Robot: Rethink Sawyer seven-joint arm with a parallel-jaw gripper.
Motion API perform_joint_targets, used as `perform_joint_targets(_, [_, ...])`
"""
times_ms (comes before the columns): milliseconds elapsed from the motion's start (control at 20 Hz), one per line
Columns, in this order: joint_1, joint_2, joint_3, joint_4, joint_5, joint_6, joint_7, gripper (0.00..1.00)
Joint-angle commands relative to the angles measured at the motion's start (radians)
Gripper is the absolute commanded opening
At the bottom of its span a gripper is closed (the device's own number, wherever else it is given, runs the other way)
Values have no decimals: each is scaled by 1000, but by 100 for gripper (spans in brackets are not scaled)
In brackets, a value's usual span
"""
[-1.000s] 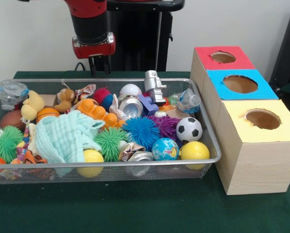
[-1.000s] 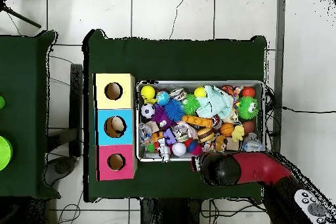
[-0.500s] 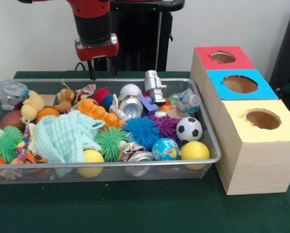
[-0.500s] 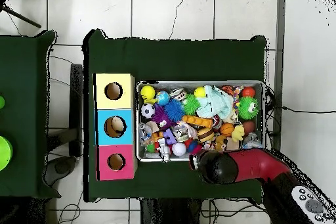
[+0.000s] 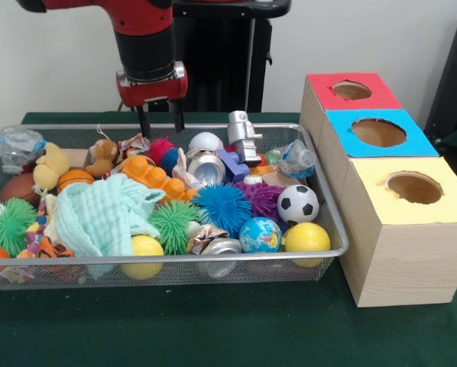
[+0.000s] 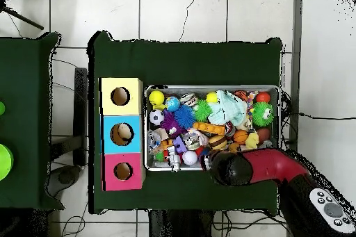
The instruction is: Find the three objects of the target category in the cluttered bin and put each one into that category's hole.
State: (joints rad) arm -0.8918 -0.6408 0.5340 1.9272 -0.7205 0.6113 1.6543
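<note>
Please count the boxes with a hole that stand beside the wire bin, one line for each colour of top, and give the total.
Red-topped box: 1
Blue-topped box: 1
Yellow-topped box: 1
Total: 3

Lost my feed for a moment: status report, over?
Gripper open, empty, hovering over the bin's far edge. Nothing picked; red, blue and yellow holes clear. Red spiky ball just below the fingers, plush bear off to one side.
</note>
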Motion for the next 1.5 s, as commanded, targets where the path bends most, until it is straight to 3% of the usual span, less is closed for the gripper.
perform_joint_targets(50, [-1, 36, 90, -210, -21, 183, -322, 100])
perform_joint_targets(400, [-1, 98, 106, -317, -41, 240, -355, 100])
perform_joint_targets(650, [-19, 122, 116, -337, -61, 235, -372, 100])
perform_joint_targets(1000, [7, 166, 39, -255, -196, 123, -278, 100])
perform_joint_targets(1200, [8, 114, 23, -174, -216, 112, -209, 100])
perform_joint_targets(1500, [-35, 19, 7, -69, -203, 176, -208, 100])
